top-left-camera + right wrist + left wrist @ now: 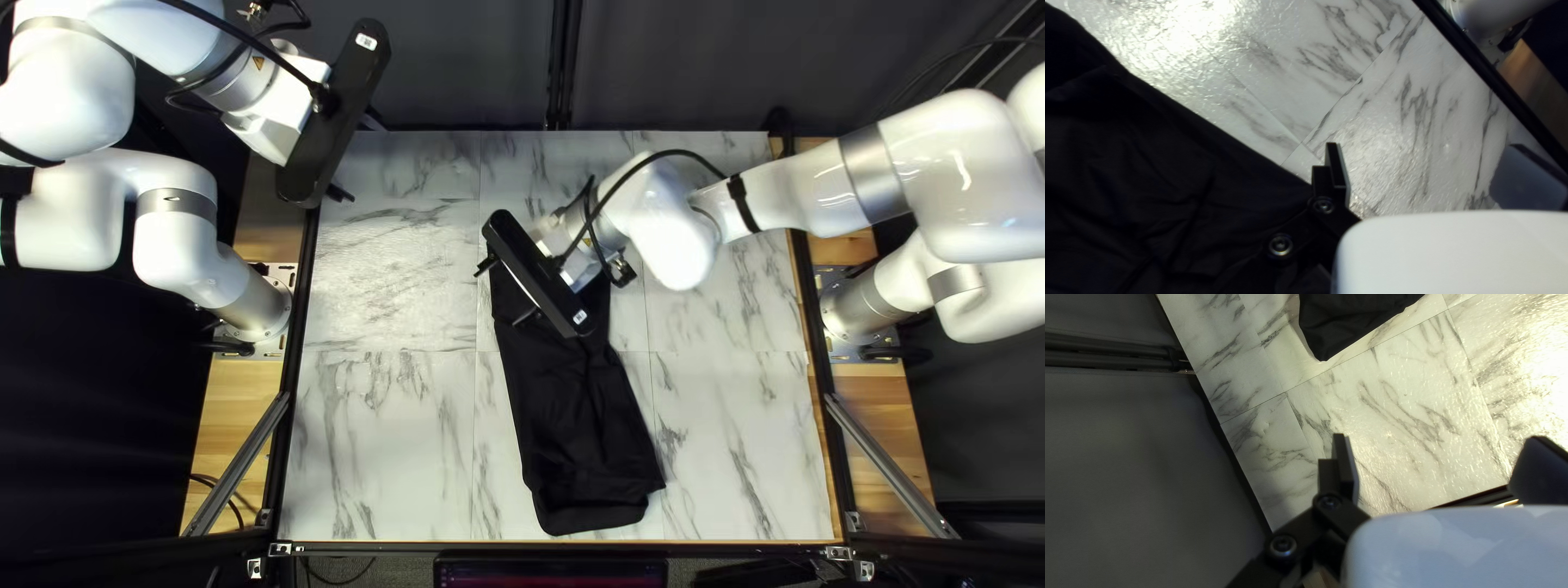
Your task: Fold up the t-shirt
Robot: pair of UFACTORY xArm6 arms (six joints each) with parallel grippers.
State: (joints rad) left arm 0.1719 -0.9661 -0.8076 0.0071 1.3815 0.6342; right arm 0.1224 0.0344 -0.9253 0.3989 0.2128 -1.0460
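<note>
A black t-shirt (572, 419) lies as a long narrow strip on the marble-patterned table, some creases near its near end. My left gripper (364, 156) is over the far left table area, away from the cloth. Over the shirt's far part is my right gripper (498, 295), whose body hides some of it. In the left wrist view my left gripper (1438, 436) stands open over bare table, with a shirt corner (1350, 321) farther ahead. The right wrist view shows my right gripper (1425, 145) open, one finger beside the edge of the shirt (1154, 163).
Bare marble surface (381, 436) lies left of the shirt, and more (740, 436) lies to its right. A dark curtain (697, 65) hangs behind the far edge. My right arm reaches across the table's far right part. Dark rails run along the table's sides.
</note>
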